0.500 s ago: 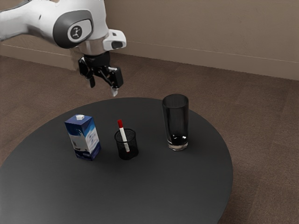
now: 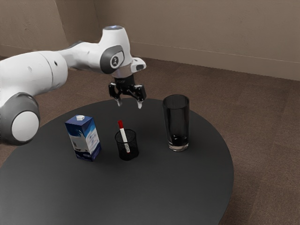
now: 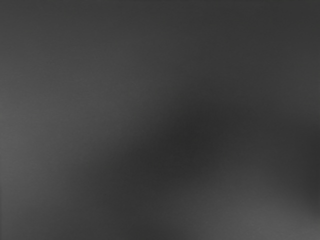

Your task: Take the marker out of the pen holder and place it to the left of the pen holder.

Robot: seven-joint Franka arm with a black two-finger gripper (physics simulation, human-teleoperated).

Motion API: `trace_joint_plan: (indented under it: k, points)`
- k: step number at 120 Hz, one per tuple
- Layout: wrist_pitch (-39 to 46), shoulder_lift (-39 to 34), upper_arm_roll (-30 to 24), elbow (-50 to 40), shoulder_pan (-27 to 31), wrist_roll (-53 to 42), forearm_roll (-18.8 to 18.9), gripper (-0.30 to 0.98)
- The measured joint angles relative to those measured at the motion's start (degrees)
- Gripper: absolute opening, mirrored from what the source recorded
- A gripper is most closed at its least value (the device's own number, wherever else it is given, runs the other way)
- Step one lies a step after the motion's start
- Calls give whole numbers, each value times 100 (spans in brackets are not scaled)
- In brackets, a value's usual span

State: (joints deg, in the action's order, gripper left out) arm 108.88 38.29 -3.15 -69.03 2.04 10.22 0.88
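My two black fingers, pale at the tips, stand wide apart with nothing between them. They point down from above the far side of the things, higher than the slim white marker with a red cap and well clear of it.

To do the reach well, I should come over the red end first, lower slowly with one finger on each side of the shaft, and close just above the rim. Tipping my hand to match the marker's slant should give a squarer hold; then a draw along that same slant should keep the shaft from catching and dragging the cup over.

The marker stands in the black mesh cylindrical pen holder. Its cap end points up and out past the rim, its other end down inside. The long axis is steep but tilted, the cap leaning toward the exterior view's left.

Beside the holder, on the exterior view's left, is a blue-and-white drink carton; on the exterior view's right, farther off, a tall, dark, see-through glass. All stand upright on the round black tabletop.
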Motion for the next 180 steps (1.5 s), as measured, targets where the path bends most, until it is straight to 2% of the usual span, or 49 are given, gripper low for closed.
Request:
trace_joint_plan:
  k: [24, 37, 45, 60, 71, 91, 180]
  points:
    - [370, 36, 20, -379, 229, 289, -277, 69]
    - [574, -315, 53, -1292, 343, 411, -541, 69]
    - [709, -420, 58, -1527, 345, 476, -630, 69]
    - [908, -524, 52, -1663, 292, 580, -707, 69]
    - [1142, -924, 40, -2229, 210, 650, -736, 69]
    - [1425, -1169, 18, -2627, 125, 754, -776, 69]
    - [1253, -1349, -26, -2782, 232, -177, -885, 69]
